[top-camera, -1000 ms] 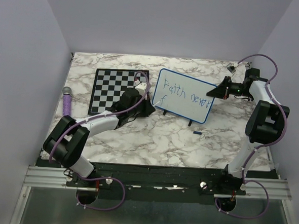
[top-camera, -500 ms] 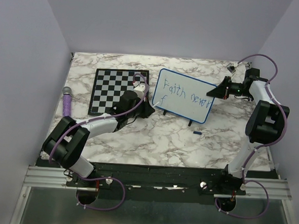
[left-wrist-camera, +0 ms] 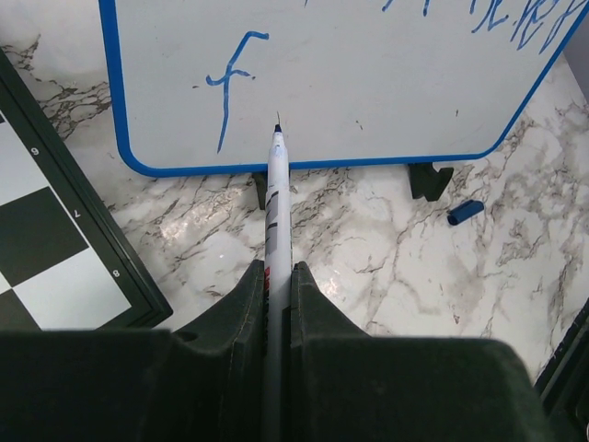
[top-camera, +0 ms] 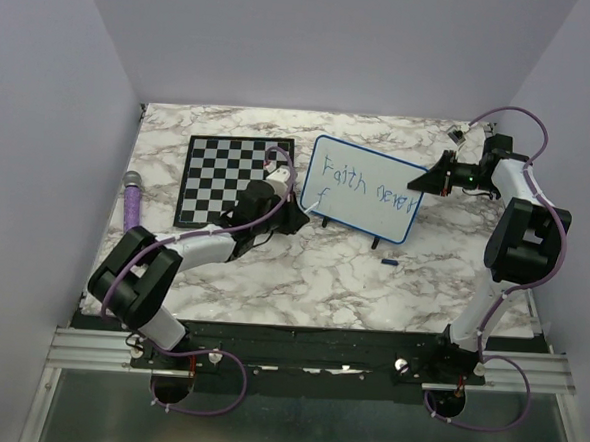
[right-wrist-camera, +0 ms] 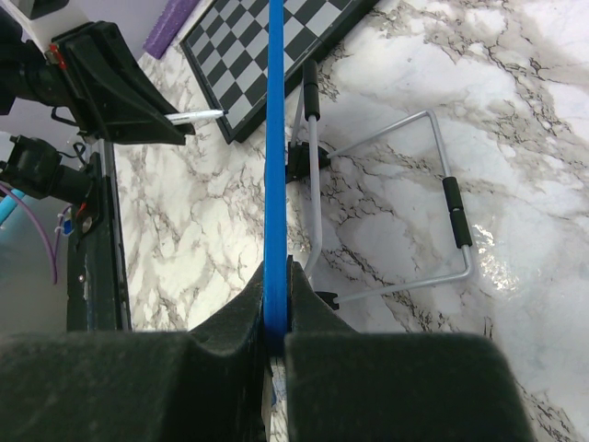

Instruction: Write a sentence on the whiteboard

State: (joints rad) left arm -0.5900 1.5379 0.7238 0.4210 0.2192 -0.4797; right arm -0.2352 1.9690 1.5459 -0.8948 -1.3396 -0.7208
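Note:
The whiteboard (top-camera: 367, 190) with a blue frame stands tilted on the marble table. It reads "Faith never" in blue on the top line and a lone "f" (left-wrist-camera: 228, 78) below. My left gripper (top-camera: 293, 218) is shut on a white marker (left-wrist-camera: 275, 207); its tip sits just off the board's lower part, right of the "f". My right gripper (top-camera: 425, 177) is shut on the board's blue right edge (right-wrist-camera: 275, 138) and holds it from behind, where the wire stand (right-wrist-camera: 386, 184) shows.
A black-and-white chessboard (top-camera: 233, 177) lies left of the whiteboard, under my left arm. A purple object (top-camera: 133, 199) lies at the table's left edge. A small blue marker cap (top-camera: 390, 258) lies in front of the board, also in the left wrist view (left-wrist-camera: 465, 212).
My left gripper has moved down a little with the marker, toward the board. The writing and the right arm are unchanged.

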